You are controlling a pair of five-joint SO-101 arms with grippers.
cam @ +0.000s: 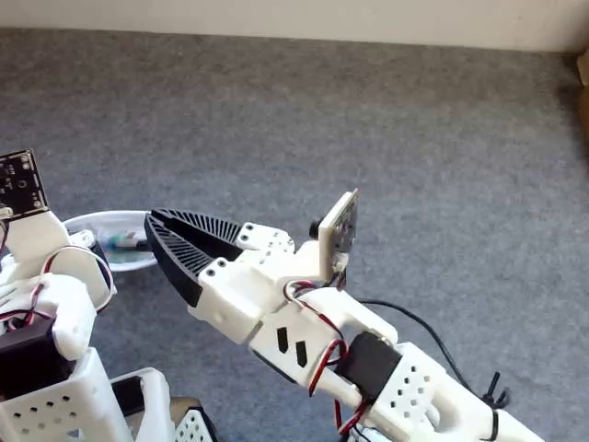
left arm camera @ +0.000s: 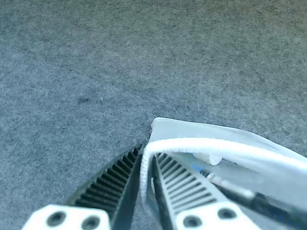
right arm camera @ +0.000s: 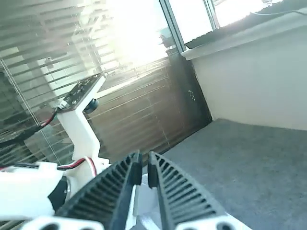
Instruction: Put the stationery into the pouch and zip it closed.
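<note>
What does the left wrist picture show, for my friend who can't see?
The left claw pinches, with black ribbed fingers, the end of a clear plastic pouch with a white zip edge, over grey carpet.

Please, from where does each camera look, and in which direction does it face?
High view: fixed above, looking down on the table; shows both arms, the left gripper at the pouch.
Left wrist view: on the left wrist, looking down at the table; shows the left gripper shut on the pouch's edge.
Right wrist view: on the right wrist, facing level toward window blinds; shows the right gripper, shut.
Shared: the right wrist and high views both show the left arm's camera board.
</note>
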